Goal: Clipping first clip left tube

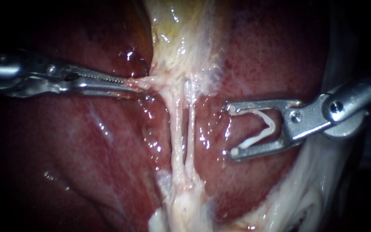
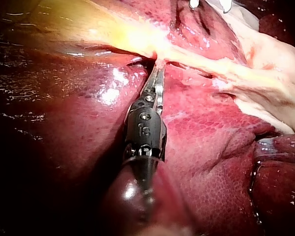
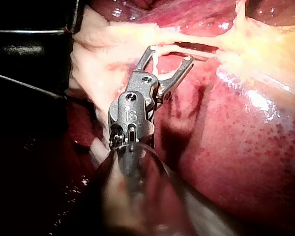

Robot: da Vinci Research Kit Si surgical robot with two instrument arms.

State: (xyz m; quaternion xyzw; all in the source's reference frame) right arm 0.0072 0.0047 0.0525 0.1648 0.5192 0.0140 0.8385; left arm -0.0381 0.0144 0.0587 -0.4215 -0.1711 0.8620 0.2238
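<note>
Left instrument (image 1: 130, 81): end effector clenched on pale tissue (image 1: 151, 80) just above the tubes, stretching them taut over the liver (image 1: 86, 150). Right instrument (image 1: 230, 129): end effector spread wide, cradling the white clip (image 1: 263, 129), well apart from the left tube (image 1: 176, 124) (the farther strand from it). Probably best: clear the right tube (image 1: 191, 124) without snagging, straddle only the left, then close squarely.
</note>
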